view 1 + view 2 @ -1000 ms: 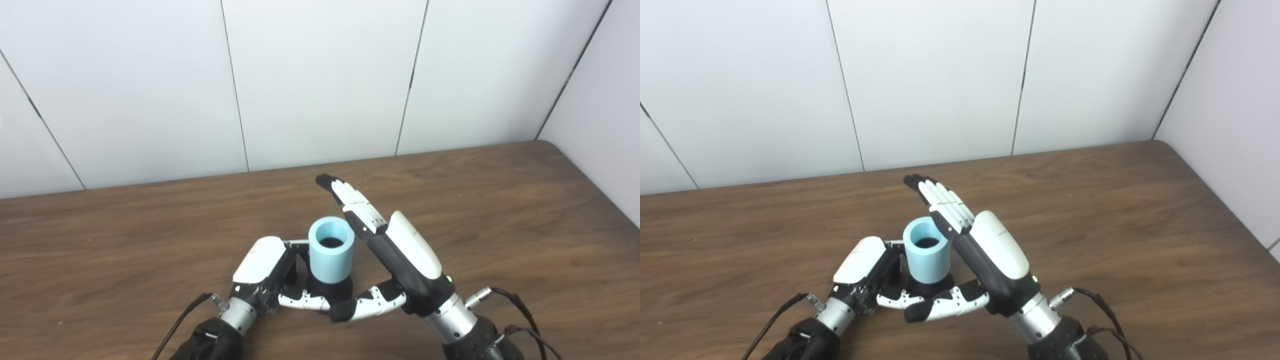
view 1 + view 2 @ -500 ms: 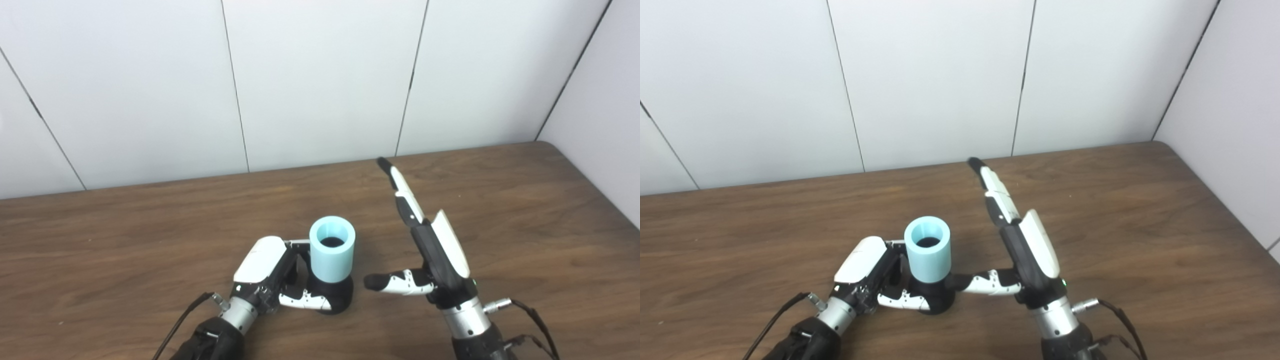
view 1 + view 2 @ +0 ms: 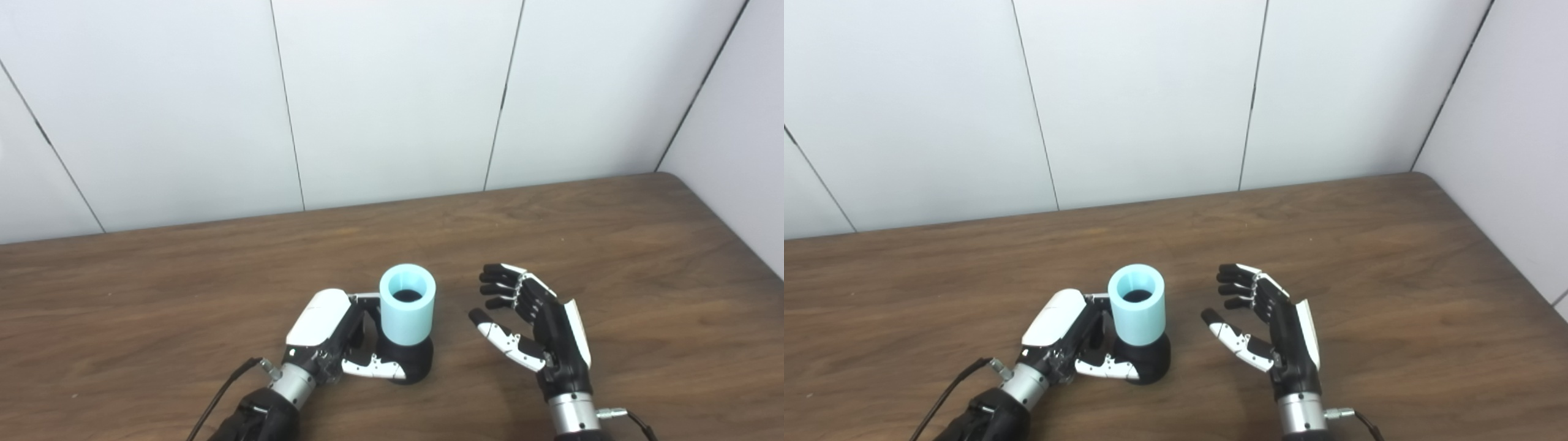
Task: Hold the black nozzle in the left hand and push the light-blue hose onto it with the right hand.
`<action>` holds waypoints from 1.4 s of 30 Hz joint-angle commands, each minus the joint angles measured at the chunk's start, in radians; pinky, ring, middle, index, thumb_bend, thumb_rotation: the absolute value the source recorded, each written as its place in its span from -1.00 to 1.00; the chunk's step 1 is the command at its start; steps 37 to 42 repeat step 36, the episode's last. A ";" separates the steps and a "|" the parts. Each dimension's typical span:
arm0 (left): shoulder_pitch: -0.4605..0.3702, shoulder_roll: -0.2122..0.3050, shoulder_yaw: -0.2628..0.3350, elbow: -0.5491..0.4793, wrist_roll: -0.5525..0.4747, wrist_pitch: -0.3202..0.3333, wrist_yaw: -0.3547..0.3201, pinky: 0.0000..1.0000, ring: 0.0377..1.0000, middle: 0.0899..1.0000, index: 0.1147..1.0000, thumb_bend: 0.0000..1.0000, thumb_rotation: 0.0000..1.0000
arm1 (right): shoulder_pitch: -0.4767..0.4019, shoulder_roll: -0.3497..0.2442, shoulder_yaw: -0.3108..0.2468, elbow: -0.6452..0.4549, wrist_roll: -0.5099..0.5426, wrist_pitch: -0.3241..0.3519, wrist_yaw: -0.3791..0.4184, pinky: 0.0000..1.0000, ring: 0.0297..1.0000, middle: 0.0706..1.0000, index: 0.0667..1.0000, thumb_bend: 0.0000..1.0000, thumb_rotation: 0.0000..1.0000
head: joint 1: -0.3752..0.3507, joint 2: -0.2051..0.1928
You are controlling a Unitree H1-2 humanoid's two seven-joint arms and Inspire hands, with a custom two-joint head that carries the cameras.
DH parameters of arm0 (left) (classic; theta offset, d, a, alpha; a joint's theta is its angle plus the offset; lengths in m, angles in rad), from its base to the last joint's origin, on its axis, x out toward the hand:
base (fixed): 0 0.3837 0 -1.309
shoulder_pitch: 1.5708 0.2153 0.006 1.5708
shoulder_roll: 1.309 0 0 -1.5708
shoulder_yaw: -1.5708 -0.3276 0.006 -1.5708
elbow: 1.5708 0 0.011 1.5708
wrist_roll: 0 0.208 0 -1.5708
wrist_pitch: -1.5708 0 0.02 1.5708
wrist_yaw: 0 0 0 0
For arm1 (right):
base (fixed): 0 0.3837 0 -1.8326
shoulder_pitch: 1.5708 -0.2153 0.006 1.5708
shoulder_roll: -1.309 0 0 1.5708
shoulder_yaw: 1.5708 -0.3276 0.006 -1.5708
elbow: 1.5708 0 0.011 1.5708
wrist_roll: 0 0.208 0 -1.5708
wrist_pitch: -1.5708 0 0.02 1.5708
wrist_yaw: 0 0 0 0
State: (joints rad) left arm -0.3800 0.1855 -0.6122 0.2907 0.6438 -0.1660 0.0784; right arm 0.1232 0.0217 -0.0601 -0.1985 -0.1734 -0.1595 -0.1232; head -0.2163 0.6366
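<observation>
- Light-blue hose (image 3: 407, 304) stands upright on the black nozzle (image 3: 409, 365), gripped by the left hand (image 3: 334, 343).
- Right hand (image 3: 539, 324) hangs empty, fingers spread, beside it.
- Risk: hose isn't fully seated, so letting go could tip it.

The left robot hand (image 3: 327, 334) lies low on the worktop (image 3: 643, 245), its white back turned up and its fingers and thumb curled closed around the nozzle (image 3: 407, 361). The right robot hand (image 3: 539, 324) stands just to the right of the nozzle, clear of it, palm facing left, fingers loosely curled and spread, holding nothing.
</observation>
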 commanded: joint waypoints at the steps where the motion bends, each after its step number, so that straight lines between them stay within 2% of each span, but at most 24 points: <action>1: 0.106 0.026 -0.051 0.095 0.052 0.076 -0.114 -0.58 -0.35 -0.24 -0.06 -0.01 -1.00 | -0.016 -0.001 0.002 -0.037 0.005 -0.013 -0.001 0.12 0.29 0.31 0.27 -0.30 -0.78 | 0.002 0.000; 6: 0.108 0.024 -0.046 0.098 0.048 0.078 -0.111 -0.54 -0.34 -0.22 -0.06 -0.01 -1.00 | -0.014 -0.004 0.003 -0.030 0.001 -0.015 -0.002 0.12 0.29 0.31 0.27 -0.29 -0.69 | 0.002 0.000; 9: 0.110 0.022 -0.042 0.095 0.046 0.085 -0.111 -0.39 -0.27 -0.12 -0.09 0.00 -1.00 | -0.012 -0.007 0.004 -0.026 0.000 -0.016 -0.001 0.10 0.29 0.31 0.26 -0.29 -0.75 | 0.009 0.000; 13: 0.114 0.024 -0.044 0.084 0.077 0.094 -0.093 -0.37 -0.26 -0.10 -0.06 0.00 -1.00 | -0.012 -0.004 0.003 -0.028 0.006 -0.007 0.000 0.10 0.28 0.31 0.26 -0.29 -0.81 | 0.005 0.000; 14: 0.115 0.025 -0.046 0.080 0.093 0.095 -0.085 -0.24 -0.06 0.08 -0.11 0.02 -0.95 | -0.011 -0.004 0.005 -0.030 0.004 -0.004 0.001 0.10 0.28 0.31 0.26 -0.31 -0.80 | 0.005 0.000; 15: 0.115 0.027 -0.050 0.078 0.114 0.091 -0.071 -0.13 0.08 0.16 0.00 0.48 -0.97 | -0.011 -0.005 0.007 -0.032 0.004 -0.001 0.004 0.09 0.28 0.31 0.27 -0.32 -0.78 | 0.009 0.000; 16: 0.114 0.028 -0.054 0.076 0.135 0.089 -0.060 0.05 0.24 0.24 0.08 0.73 -0.99 | -0.010 -0.007 0.010 -0.033 0.006 0.001 0.007 0.10 0.29 0.31 0.27 -0.32 -0.76 | 0.012 0.000; 17: 0.115 0.029 -0.055 0.076 0.151 0.084 -0.048 0.24 0.39 0.31 0.17 0.89 -1.00 | -0.010 -0.008 0.012 -0.033 0.007 0.002 0.010 0.10 0.29 0.32 0.28 -0.33 -0.75 | 0.013 0.000; 19: 0.118 0.028 -0.054 0.073 0.175 0.086 -0.038 0.37 0.48 0.36 0.24 0.98 -1.00 | -0.008 -0.010 0.012 -0.036 0.016 0.012 0.017 0.10 0.30 0.33 0.29 -0.33 -0.73 | 0.014 -0.001; 22: 0.126 0.024 -0.041 0.068 0.188 0.087 -0.031 0.39 0.50 0.42 0.33 1.00 -1.00 | -0.005 -0.013 0.011 -0.036 0.018 0.019 0.017 0.11 0.30 0.33 0.29 -0.34 -0.70 | 0.014 -0.001; 28: 0.133 0.023 -0.042 0.056 0.253 0.096 -0.001 0.42 0.54 0.50 0.45 1.00 -0.81 | -0.005 -0.018 0.008 -0.028 0.028 0.006 0.019 0.13 0.32 0.34 0.30 -0.34 -0.75 | 0.017 -0.002; 32: 0.141 0.019 -0.037 0.046 0.280 0.106 0.012 0.38 0.48 0.48 0.45 1.00 -0.80 | 0.001 -0.020 0.008 -0.037 0.022 0.008 0.018 0.11 0.31 0.34 0.29 -0.33 -0.76 | 0.019 0.000; 36: 0.154 0.016 -0.013 0.026 0.254 0.115 -0.009 0.37 0.46 0.47 0.44 1.00 -0.73 | 0.007 -0.017 0.009 -0.048 0.021 0.018 0.017 0.12 0.31 0.33 0.29 -0.32 -0.73 | 0.019 0.004; 42: 0.154 0.016 -0.013 0.026 0.254 0.115 -0.009 0.37 0.46 0.47 0.44 1.00 -0.73 | 0.007 -0.017 0.009 -0.048 0.021 0.018 0.017 0.12 0.31 0.33 0.29 -0.32 -0.73 | 0.019 0.004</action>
